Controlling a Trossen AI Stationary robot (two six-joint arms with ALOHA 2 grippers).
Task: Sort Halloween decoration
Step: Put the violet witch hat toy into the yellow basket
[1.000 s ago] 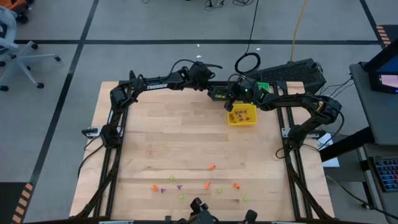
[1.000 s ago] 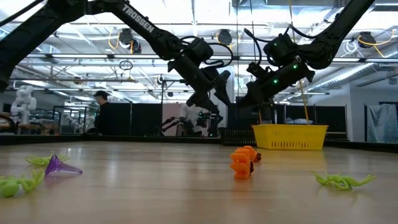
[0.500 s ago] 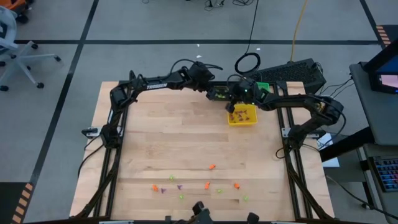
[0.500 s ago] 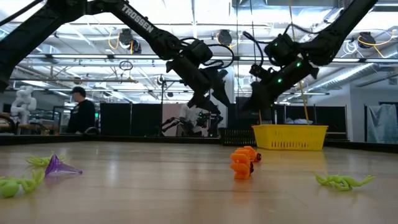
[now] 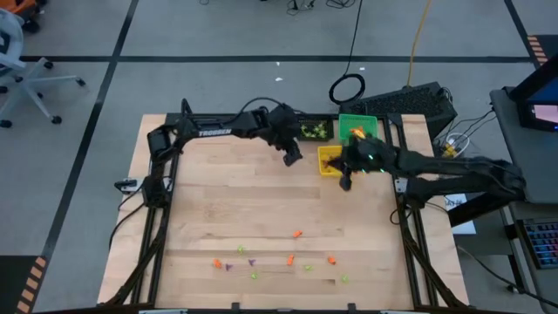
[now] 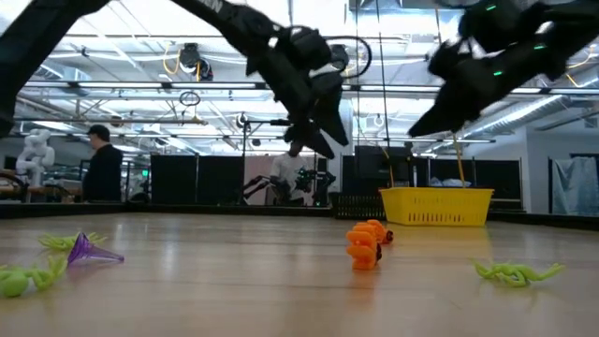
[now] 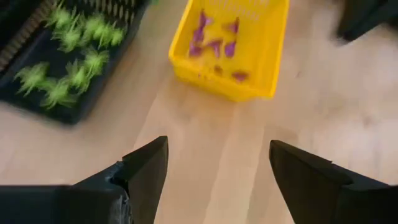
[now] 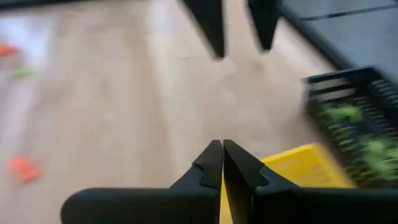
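The Halloween decoration lies scattered near the table's near edge: orange trinkets point(image 5: 297, 234), purple ones point(image 5: 241, 250) and light-green ones point(image 5: 255, 275). In the low view an orange trinket point(image 6: 365, 245), a purple one point(image 6: 89, 251) and a green one point(image 6: 510, 272) rest on the wood. More purple trinkets point(image 7: 214, 45) lie in the yellow bin point(image 5: 330, 161), and green ones point(image 7: 68, 71) in the black bin point(image 5: 314, 131). My left gripper point(image 5: 292, 155) point(image 7: 217, 162) hangs open above bare wood, left of the yellow bin. My right gripper point(image 5: 346, 181) point(image 8: 222, 152) is shut and empty, at the yellow bin's near edge.
A green bin point(image 5: 357, 126) holding orange pieces stands at the far right, beside the black bin. The table's middle is bare wood point(image 5: 253, 201) between the bins and the scattered trinkets. A keyboard point(image 5: 410, 100) lies beyond the right edge. People stand in the room behind point(image 6: 103, 173).
Both grippers have drawn back from over the far bins toward the table's near side. The left one moved a short way toward the near edge, left of the yellow bin. The right arm swung toward the right edge, its gripper now past the yellow bin's near edge.
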